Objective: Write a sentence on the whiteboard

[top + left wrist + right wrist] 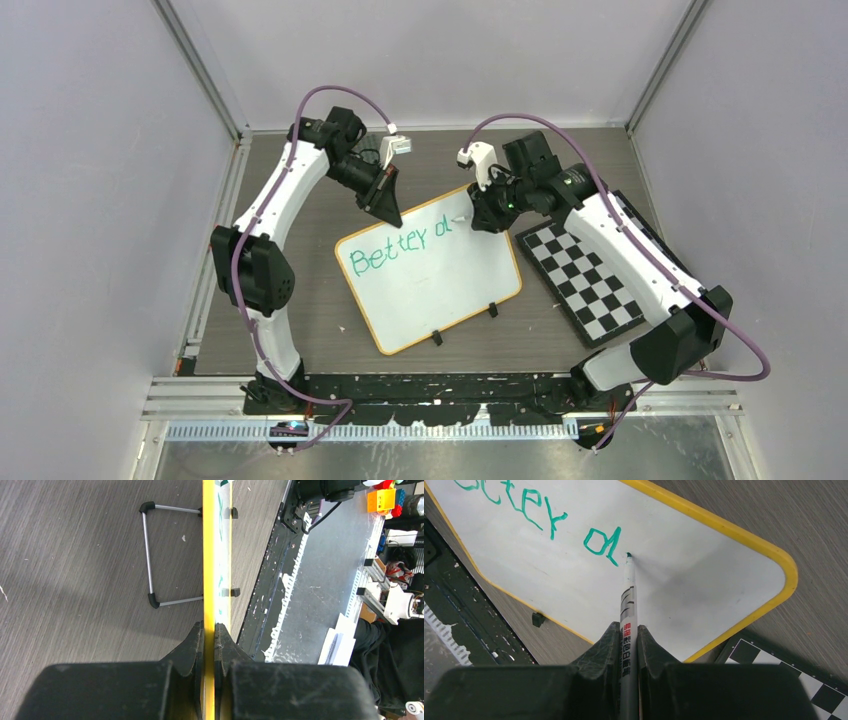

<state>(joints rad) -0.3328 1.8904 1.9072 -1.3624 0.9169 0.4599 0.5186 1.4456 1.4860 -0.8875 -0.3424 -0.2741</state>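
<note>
Two tight grips we see: left gripper (pixel 209 628) on the whiteboard (pixel 452 290), right gripper (pixel 628 628) on a marker (pixel 628 587) seemingly touching it.

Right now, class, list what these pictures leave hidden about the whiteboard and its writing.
Left wrist view: the whiteboard is edge-on, so its writing is unreadable.
Right wrist view: the sentence starts beyond the top edge.
Top view: the tip of the marker is too small to see; the right gripper covers its barrel.

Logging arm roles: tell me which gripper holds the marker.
The right gripper: it is shut on the marker, whose tip is at the whiteboard. The left gripper clamps the whiteboard's yellow rim instead.
</note>
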